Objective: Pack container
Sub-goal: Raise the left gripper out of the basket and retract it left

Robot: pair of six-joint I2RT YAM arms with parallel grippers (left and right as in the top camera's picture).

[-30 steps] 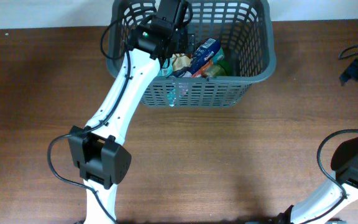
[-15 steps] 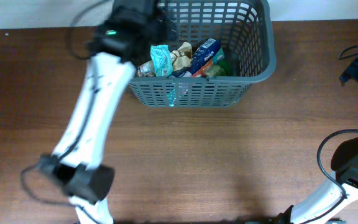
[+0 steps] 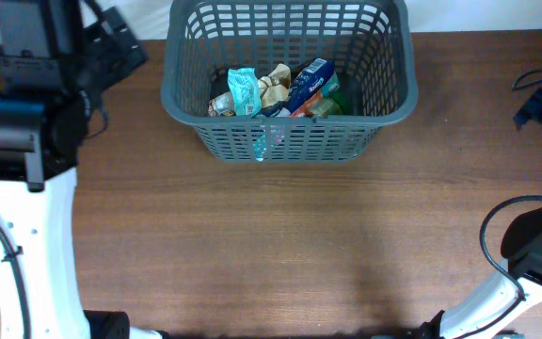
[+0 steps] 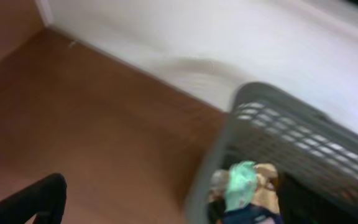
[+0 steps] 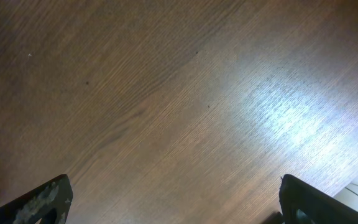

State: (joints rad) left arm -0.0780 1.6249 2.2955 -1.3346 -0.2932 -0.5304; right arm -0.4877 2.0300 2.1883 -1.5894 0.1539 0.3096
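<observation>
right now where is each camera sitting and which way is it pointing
Overhead: fixed above the table, looking straight down at the container; left arm and right arm show.
Left wrist: on the left arm, angled across the table toward the white wall and the container's corner; dark fingertips at lower left and lower right.
Right wrist: close over bare wood, facing down; both fingertips in the lower corners, wide apart.
Shared: overhead and left wrist both show the container and its teal packet.
</observation>
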